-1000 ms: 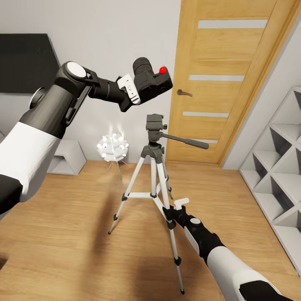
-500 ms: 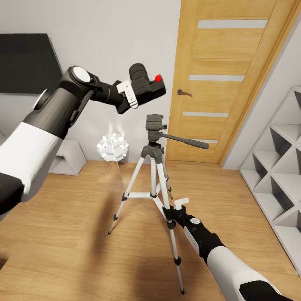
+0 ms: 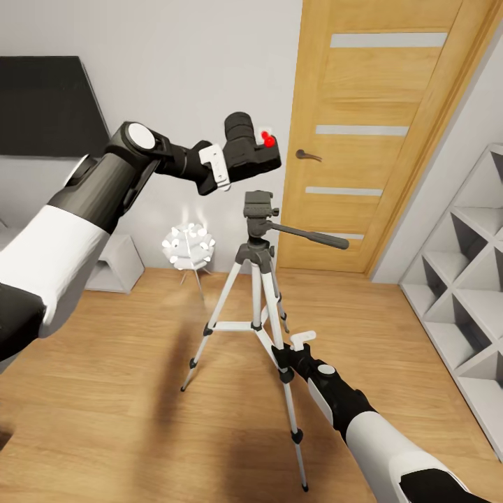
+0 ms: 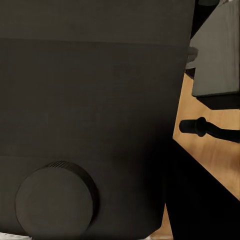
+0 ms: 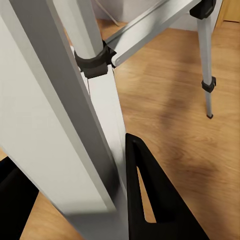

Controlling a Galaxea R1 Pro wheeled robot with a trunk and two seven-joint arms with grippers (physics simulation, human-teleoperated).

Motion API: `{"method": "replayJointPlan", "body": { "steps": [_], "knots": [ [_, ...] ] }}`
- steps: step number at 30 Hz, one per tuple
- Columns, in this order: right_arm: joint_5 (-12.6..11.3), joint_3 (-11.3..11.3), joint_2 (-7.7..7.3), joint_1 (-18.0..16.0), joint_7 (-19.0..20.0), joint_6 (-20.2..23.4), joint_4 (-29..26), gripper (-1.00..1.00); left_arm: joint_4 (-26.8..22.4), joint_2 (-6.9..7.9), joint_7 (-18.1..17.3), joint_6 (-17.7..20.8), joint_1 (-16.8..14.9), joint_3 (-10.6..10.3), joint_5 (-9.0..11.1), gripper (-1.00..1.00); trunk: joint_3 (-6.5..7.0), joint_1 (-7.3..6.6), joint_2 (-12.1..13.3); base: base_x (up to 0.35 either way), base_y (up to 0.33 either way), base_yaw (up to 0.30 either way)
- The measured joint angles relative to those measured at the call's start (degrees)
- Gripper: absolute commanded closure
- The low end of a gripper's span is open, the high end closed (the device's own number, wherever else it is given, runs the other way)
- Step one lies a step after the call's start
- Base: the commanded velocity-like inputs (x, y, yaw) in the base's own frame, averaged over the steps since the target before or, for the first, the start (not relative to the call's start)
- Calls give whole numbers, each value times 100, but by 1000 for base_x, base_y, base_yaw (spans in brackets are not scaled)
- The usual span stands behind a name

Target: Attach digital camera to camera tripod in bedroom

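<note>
A room in a home, likely a bedroom or living space: light grey walls, a wood plank floor (image 3: 105, 391), an oak door (image 3: 377, 140) with frosted strips and a lever handle, a black wall TV (image 3: 42, 105), white cube shelves (image 3: 464, 293) and a small spiky white floor lamp (image 3: 187, 246)

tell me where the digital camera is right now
In the head view, the digital camera is held in the left gripper, just above the camera tripod head, left of the door.

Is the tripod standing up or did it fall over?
Standing up. The camera tripod has its three legs spread with their feet on the wood floor, and its head on top beside the door.
</note>
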Motion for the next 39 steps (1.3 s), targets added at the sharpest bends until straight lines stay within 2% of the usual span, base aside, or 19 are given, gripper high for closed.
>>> {"method": "replayJointPlan", "body": {
  "steps": [12,15,21,26,31,39],
  "knots": [
    [1,2,0,0,0,0,-2,100,46,-54,-44,-119,0,9,47,100,0,0,0,0,0,0],
    [0,6,0,0,0,0,-3,100,50,-57,-101,-125,0,3,178,100,0,0,0,0,0,0],
    [-1,1,0,0,0,0,0,100,46,-44,-576,-128,0,-13,616,100,0,0,0,0,0,0],
    [-1,0,0,0,0,0,1,100,45,11,-887,-137,0,-25,754,100,0,0,0,0,0,0],
    [-1,0,0,0,0,0,1,100,37,81,-984,-125,0,-23,799,100,0,0,0,0,0,0],
    [-1,-1,0,0,0,0,1,100,-7,98,-996,-93,0,-13,812,100,0,0,0,0,0,0]
  ]
}}
